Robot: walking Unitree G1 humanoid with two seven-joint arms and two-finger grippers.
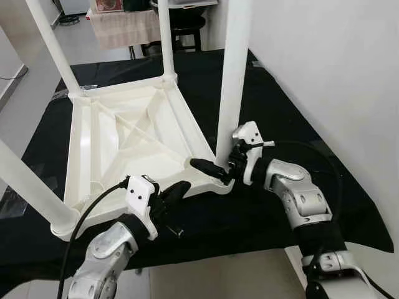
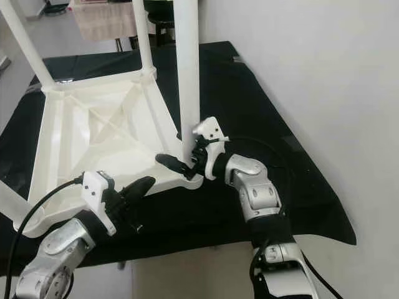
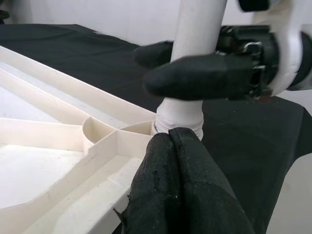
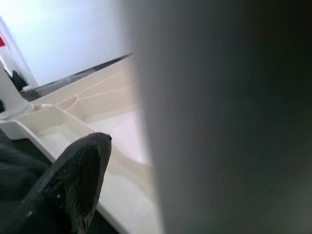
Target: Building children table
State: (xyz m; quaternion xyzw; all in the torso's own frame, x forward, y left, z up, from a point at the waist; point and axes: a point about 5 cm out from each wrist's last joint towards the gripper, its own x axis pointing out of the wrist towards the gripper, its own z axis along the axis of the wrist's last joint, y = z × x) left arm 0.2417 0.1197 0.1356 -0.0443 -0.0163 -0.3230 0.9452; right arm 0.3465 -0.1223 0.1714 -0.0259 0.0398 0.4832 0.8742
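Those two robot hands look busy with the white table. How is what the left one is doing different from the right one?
The right gripper has its jaws open around the near white leg just above its socket; the left gripper has its jaws shut together on nothing. The right one reaches in from the side, while the left one points its tip at the upturned tabletop corner below that leg. Both have black fingers and work at the same corner.

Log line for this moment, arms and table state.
right gripper: open around near-right leg at corner socket | left gripper: shut, at tabletop rim | tabletop: upside down on black cloth
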